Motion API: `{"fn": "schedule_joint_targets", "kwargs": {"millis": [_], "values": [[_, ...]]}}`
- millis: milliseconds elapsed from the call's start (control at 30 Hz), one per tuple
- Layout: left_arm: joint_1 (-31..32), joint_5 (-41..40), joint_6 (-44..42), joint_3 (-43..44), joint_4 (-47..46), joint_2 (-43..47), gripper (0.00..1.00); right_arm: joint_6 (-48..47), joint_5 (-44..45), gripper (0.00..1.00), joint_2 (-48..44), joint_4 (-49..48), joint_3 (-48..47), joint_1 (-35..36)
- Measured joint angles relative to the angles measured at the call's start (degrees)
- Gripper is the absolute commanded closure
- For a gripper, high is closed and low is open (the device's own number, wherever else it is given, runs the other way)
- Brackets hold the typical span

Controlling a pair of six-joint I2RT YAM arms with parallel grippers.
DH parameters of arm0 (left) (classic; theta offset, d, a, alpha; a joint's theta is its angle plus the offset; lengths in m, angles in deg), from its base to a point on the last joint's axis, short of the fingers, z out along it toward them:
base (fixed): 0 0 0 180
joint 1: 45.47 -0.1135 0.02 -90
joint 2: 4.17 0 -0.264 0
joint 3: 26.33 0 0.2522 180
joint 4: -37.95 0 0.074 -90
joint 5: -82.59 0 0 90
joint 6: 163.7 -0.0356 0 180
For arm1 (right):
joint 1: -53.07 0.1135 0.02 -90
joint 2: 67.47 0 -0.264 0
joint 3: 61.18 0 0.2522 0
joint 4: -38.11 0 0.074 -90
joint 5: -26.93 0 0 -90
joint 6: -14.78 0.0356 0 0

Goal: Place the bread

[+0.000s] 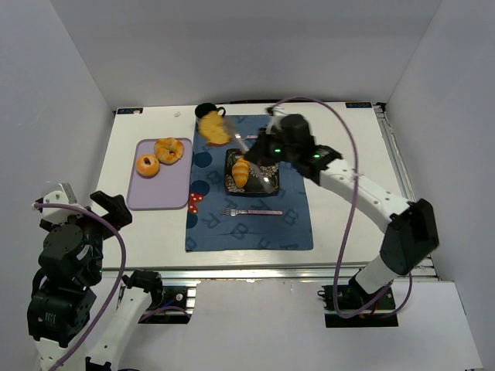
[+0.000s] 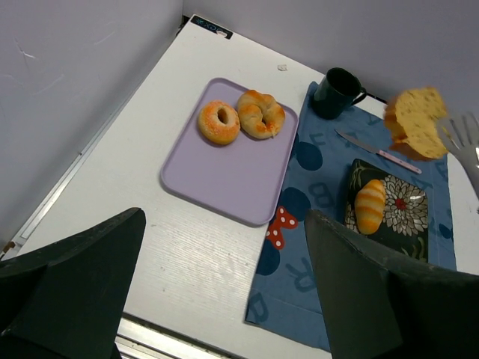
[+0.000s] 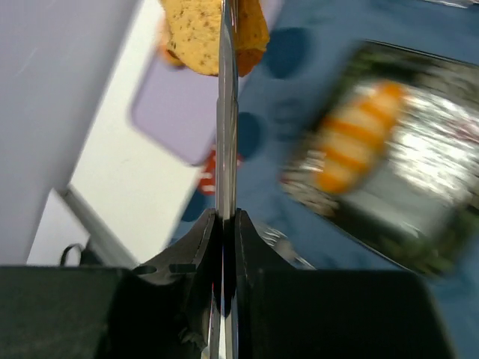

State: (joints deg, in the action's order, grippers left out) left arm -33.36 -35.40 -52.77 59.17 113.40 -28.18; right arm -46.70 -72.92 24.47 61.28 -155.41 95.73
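Over the far left corner of the mat: bread at the tip of a clamped utensil

Over the far left part of the blue placemat [image 1: 286, 224], a ragged yellow-orange piece of bread [image 1: 215, 128], speckled on its cut face, just beside the black mug [image 2: 338, 93] and apparently lifted clear of the cloth. Carried at the far end of a thin, pale, slotted utensil [image 3: 227, 112], seen edge-on from the right wrist. Right gripper [image 3: 224, 224] clenched hard on the middle of that utensil, fingers pressed against both its sides.

Nearer on the mat, a black plate [image 2: 404, 232] with a pale flower pattern, and on its left half a long roll [image 2: 370, 206] with orange stripes. Between plate and mug, a knife [image 2: 374, 149] with a pinkish handle. Just in front of the plate, a fork [image 1: 251, 211] lying crosswise.

Left of the mat, edge touching it, a lilac tray [image 2: 217, 176] with a sugared ring doughnut [image 2: 218, 122] and a twisted glazed roll [image 2: 261, 114] side by side at its far end.

Left gripper [image 2: 224, 221] high over the near left of the white table [image 1: 348, 154], released, fingers spread wide with nothing between them.

Writing: large pale capital letters scattered over the mat, too faint to make out as words; a red bow [image 2: 282, 226] with white dots printed at its left edge; a small blue label [image 2: 209, 28] at the table's far left corner, unreadable
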Motion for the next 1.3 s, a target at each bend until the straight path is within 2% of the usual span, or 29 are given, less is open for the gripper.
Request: {"fn": "schedule_joint_targets", "kwargs": {"millis": [133,267,533,733,933,967,1033,1233,1300], "values": [[0.0,0.39,0.13,-0.24,-0.26,0.09,0.02,1.4,-4.79,1.0,-5.51,-2.93,12.24,-12.2],[0.0,0.9,0.35,-1.09,-0.5,0.09,0.02,2.12,-11.23,1.0,-6.23,-4.02,19.08,-17.75],[0.0,1.27,0.74,-1.66,-0.66,0.09,0.02,3.04,-17.68,1.0,-6.43,-9.29,25.64,-20.46],[0.0,1.46,0.94,-1.66,-0.66,0.09,0.02,4.09,-18.93,1.0,-7.15,-11.54,31.28,-22.1],[0.0,1.68,0.98,-1.66,-0.66,0.09,0.02,4.09,-18.75,1.0,-7.15,-12.96,31.65,-23.08],[0.0,1.75,0.98,-1.66,-0.68,0.07,0.02,4.07,-18.67,0.92,-7.15,-13.0,31.65,-23.1],[0.0,1.88,1.01,-1.66,-0.68,0.07,0.02,3.96,-18.32,0.84,-7.15,-13.05,31.85,-23.15],[0.0,1.9,1.03,-1.66,-0.68,0.07,0.02,3.5,-16.85,0.78,-7.15,-12.85,33.94,-23.15],[0.0,1.92,1.07,-1.66,-0.68,0.07,0.02,3.1,-16.2,0.68,-7.15,-12.57,34.34,-23.19]]}}
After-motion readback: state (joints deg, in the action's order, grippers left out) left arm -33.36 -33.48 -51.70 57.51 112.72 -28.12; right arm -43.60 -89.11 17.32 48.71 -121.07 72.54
